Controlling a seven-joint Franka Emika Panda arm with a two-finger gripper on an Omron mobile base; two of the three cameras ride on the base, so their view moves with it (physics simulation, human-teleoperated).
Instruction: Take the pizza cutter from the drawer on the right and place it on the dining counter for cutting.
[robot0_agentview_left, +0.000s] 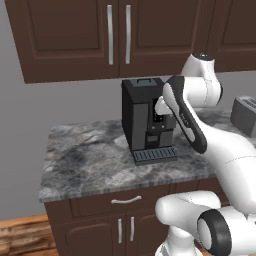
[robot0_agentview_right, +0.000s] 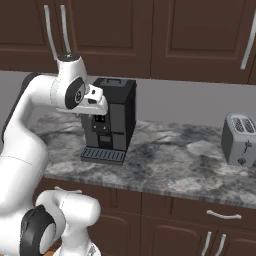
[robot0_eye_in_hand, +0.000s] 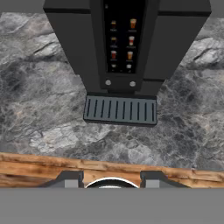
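Observation:
The pizza cutter and the dining counter are out of view. My gripper (robot0_eye_in_hand: 112, 179) hangs above the front edge of the wall counter (robot0_eye_in_hand: 39, 127) and faces the black coffee machine (robot0_eye_in_hand: 122, 39). Its two dark fingertips (robot0_eye_in_hand: 72, 178) stand apart with nothing between them, so it is open. From the base, the hand (robot0_agentview_left: 161, 106) is held up in front of the coffee machine (robot0_agentview_left: 142, 117), well above the stone top. A shut drawer (robot0_agentview_right: 223, 215) with a curved silver handle sits under the counter at the right. Another shut drawer (robot0_agentview_left: 126, 200) lies below the machine.
A silver toaster (robot0_agentview_right: 239, 140) stands on the counter at the right. Dark brown wall cupboards (robot0_agentview_left: 117, 35) hang above the counter. The machine's drip tray (robot0_eye_in_hand: 120, 110) juts toward the counter's front edge. Wooden floor (robot0_agentview_left: 20, 235) shows below the cabinets on the left.

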